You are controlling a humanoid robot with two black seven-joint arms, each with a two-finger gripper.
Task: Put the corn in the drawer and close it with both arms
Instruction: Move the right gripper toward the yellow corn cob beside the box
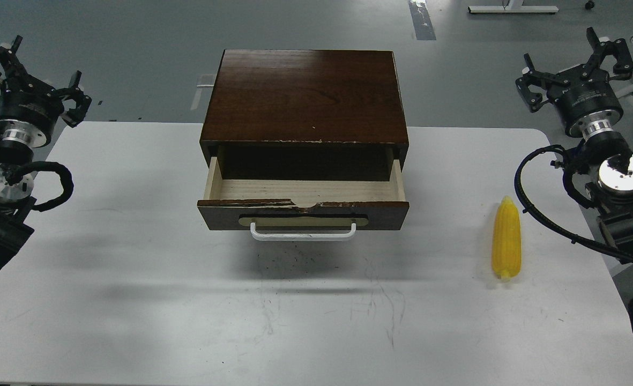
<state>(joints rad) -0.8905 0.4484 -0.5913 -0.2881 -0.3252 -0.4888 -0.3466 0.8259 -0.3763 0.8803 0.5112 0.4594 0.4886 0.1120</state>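
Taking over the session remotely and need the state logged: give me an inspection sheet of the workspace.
Surface: white table, scuffed with dark marks near the middle front.
Job's things: drawer pulled open, pale inside empty, top edge chipped; corn lying on the table to the right of it, untouched.
Clutter: nothing seen.
Grippers: left gripper open, raised off the table's far left corner, holding nothing; right gripper open, raised off the far right corner, holding nothing.
Cables: black cable loop beside the left arm; black cable on the right arm curving near the corn.
Surroundings: grey floor, white furniture at right edge.
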